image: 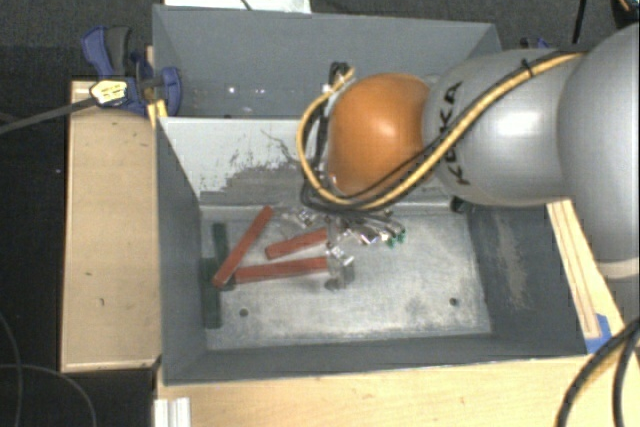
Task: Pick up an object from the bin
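**Red sticks at the gripper: grasp step, nothing lifted yet**

Red sticks lie on the floor of the bin (pixel 440 315), left of its middle. The gripper (pixel 340 260) is down among them, low over the floor and under the orange cover (pixel 375 130). The lowest stick (pixel 280 269) lies flat, parallel to the front wall, and its right end reaches the gripper. The short stick (pixel 295 244) sits just behind it and also ends at the gripper. Whether the gripper is open or closed cannot be told, since the cover and cables hide much of it. Whether either stick is gripped cannot be told either.

I judge this to be the grasp step. The next move calls for closing on one stick end alone, then a straight lift.

The two stick ends lie close together, so both could be caught, or one could be pushed aside. The slanted stick (pixel 245 243) runs from near the back wall toward the front-left corner. Its low end is near a green stick (pixel 214 280) that lies along the left wall. Both are apart from the gripper, and the right half of the floor is bare.
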Controlling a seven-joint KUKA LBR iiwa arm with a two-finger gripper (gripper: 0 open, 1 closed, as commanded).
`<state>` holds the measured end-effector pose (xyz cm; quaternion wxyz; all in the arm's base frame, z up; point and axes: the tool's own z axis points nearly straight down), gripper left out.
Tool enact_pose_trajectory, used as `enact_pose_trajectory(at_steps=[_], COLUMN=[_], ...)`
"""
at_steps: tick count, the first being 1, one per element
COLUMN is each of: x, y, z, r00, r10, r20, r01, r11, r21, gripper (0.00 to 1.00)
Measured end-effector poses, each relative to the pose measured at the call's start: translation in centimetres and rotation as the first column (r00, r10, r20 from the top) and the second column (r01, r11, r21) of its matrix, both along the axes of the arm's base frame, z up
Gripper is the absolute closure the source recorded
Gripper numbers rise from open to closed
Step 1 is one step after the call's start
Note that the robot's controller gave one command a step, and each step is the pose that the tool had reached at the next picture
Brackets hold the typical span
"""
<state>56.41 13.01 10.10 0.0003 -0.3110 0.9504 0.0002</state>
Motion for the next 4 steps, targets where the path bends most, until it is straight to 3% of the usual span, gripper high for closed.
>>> enact_pose_trajectory(at_steps=[1,2,3,4], x=[0.56,0.59,0.61,0.66], y=[0.97,1.02,1.01,1.03], z=[-3.20,-3.13,-3.10,-2.71], r00=[1.000,0.999,0.999,0.999], r10=[-0.028,-0.032,-0.036,-0.043], r20=[-0.003,-0.002,-0.002,0.001], r01=[0.028,0.032,0.036,0.043], r11=[1.000,0.999,0.999,0.999], r21=[0.001,0.000,0.000,0.002], gripper=[0.00,0.00,1.00,1.00])
